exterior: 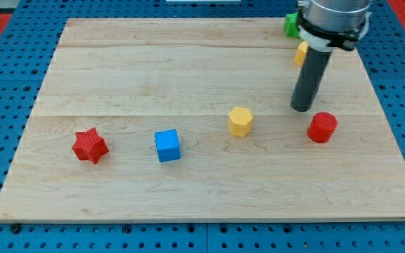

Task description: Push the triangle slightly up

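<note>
No triangle can be made out; the arm covers parts of two blocks at the view's top right. My tip (301, 108) rests on the board just up and left of the red cylinder (322, 127), and right of the yellow hexagon (240, 121). A green block (291, 24) and a yellow block (301, 53) show only partly behind the rod and arm, so their shapes cannot be told. A blue cube (167, 145) and a red star (90, 146) lie toward the view's bottom left.
The wooden board (188, 63) lies on a blue pegboard table (5, 84). The arm's grey body (332, 17) hangs over the board's top right corner.
</note>
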Robot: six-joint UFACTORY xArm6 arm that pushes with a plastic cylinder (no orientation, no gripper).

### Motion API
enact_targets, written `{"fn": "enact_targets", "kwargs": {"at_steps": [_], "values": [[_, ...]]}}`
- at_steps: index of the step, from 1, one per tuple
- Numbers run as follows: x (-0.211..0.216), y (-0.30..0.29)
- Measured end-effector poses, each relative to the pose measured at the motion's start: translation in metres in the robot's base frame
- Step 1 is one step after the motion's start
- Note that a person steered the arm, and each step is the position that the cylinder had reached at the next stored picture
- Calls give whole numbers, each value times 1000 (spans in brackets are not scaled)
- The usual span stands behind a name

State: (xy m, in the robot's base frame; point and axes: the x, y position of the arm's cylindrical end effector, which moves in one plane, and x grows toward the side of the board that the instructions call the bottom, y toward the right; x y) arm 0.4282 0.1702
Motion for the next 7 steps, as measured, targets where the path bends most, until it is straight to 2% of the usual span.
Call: {"fn": "enact_targets", "kwargs": {"at_steps": [2, 7], "values": [[-5, 17], [-17, 5]]}}
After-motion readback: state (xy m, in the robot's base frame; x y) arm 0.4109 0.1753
